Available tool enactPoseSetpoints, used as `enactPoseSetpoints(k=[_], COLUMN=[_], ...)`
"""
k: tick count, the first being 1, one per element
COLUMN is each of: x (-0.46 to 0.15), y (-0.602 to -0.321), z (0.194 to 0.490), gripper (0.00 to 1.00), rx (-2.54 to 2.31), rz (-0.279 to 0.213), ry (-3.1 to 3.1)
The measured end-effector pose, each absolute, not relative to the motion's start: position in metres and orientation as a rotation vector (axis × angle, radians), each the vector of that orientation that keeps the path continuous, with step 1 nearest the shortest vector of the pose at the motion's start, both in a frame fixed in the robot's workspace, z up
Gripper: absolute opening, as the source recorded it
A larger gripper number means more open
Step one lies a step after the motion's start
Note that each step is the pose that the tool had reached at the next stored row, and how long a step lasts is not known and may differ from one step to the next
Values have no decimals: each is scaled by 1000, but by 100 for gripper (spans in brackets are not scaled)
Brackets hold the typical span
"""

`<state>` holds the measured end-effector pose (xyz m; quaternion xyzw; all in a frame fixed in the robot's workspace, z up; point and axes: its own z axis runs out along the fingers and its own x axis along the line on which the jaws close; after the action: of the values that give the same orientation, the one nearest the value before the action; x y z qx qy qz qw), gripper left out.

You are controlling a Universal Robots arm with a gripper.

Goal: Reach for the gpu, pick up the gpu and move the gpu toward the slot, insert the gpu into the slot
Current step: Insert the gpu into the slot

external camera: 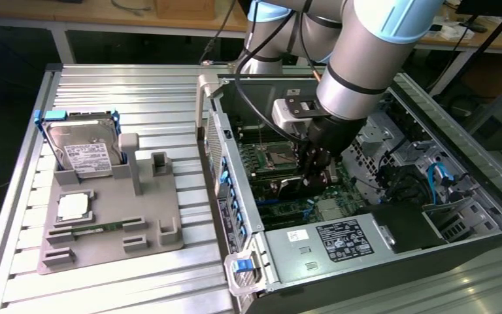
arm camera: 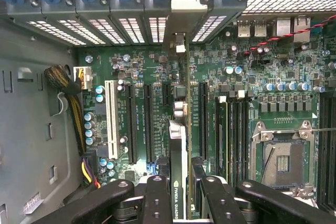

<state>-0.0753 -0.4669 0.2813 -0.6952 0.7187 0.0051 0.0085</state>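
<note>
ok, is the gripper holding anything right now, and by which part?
Yes. The gripper clamps the gpu along its upper edge, card edge-on over the motherboard.

The arm (external camera: 355,59) is made of fat shiny grey tubes with light blue caps and a black ring, a thin black cable (external camera: 240,88) hangs beside it, a small white box (external camera: 286,112) sits near its end, and its black fingers (arm camera: 157,200) have little round screws (arm camera: 122,184).

A robotics lab: robot arm (external camera: 365,59), opened computer case (external camera: 482,216), wooden workbenches (external camera: 76,14).
</note>
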Motion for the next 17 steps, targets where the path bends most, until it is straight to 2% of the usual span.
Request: enactPoseSetpoints(k=[17], x=[-77], y=[-465], z=[280], gripper=[27], rx=[-2172], rz=[16], ry=[2246])
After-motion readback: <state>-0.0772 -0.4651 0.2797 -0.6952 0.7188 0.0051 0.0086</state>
